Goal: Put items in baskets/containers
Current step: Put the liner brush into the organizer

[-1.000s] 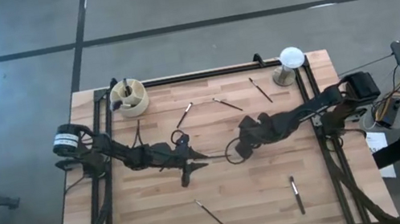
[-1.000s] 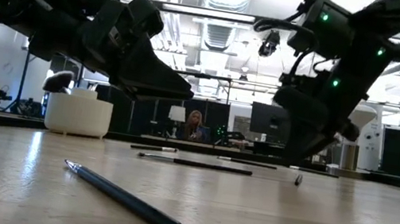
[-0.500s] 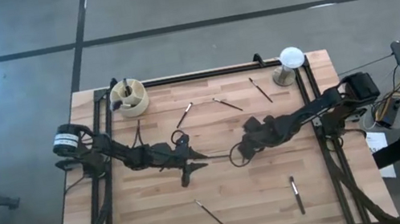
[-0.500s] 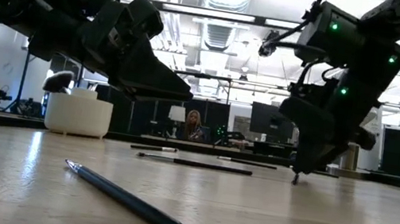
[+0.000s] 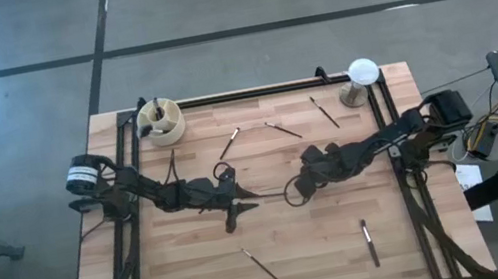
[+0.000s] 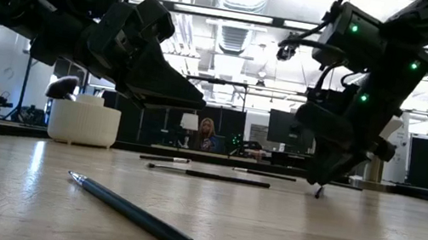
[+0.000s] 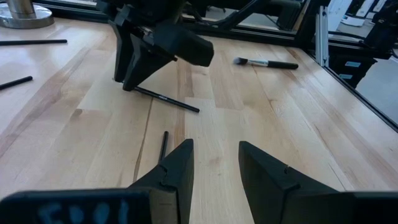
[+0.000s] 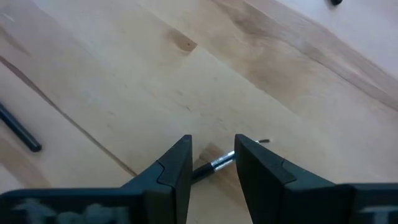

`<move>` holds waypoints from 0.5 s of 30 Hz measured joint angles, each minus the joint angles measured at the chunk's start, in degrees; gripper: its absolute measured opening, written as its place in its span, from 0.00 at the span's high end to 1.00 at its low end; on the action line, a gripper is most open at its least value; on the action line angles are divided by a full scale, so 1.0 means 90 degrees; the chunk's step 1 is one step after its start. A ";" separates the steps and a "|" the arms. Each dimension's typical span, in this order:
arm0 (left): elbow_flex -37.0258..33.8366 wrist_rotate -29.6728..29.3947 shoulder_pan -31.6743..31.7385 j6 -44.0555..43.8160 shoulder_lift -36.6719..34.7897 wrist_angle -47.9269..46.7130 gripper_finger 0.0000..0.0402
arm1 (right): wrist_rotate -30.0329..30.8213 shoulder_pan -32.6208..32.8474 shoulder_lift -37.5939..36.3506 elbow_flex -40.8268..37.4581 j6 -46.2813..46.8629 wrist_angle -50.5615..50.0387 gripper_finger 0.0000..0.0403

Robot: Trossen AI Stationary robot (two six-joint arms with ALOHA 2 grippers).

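Pale wood-plank tabletop (image 5: 287, 245), brushes scattered; both pincers gape, right pincer (image 8: 212, 160) straddling a brush (image 8: 214, 163) (lab behind).

Both arms are stretched inward to the middle of the high view. The left gripper (image 5: 240, 204) is held low at centre-left, fingers (image 7: 176, 167) parted with a clear gap. The right gripper (image 5: 295, 192) is tipped steeply down at centre-right, tips near the tabletop, fingers (image 8: 176, 163) parted.
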 joint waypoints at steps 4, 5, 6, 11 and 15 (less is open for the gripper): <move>-0.0002 0.0002 0.0000 0.0000 0.0000 -0.0002 0.70 | 0.0001 0.0000 -0.0132 0.0025 0.0025 -0.0135 0.72; -0.0001 0.0000 0.0000 0.0000 0.0000 -0.0008 0.70 | -0.0004 0.0002 -0.0132 0.0021 0.0064 -0.0160 0.72; -0.0002 0.0000 0.0000 0.0000 0.0000 -0.0011 0.70 | -0.0007 0.0011 -0.0132 0.0021 0.0151 -0.0221 0.72; -0.0002 0.0000 0.0002 0.0000 0.0000 -0.0027 0.70 | -0.0067 0.0019 -0.0118 -0.0048 0.0464 -0.0394 0.72; -0.0002 0.0000 0.0002 -0.0002 0.0000 -0.0029 0.70 | -0.0061 0.0017 -0.0115 -0.0151 0.0479 -0.0199 0.72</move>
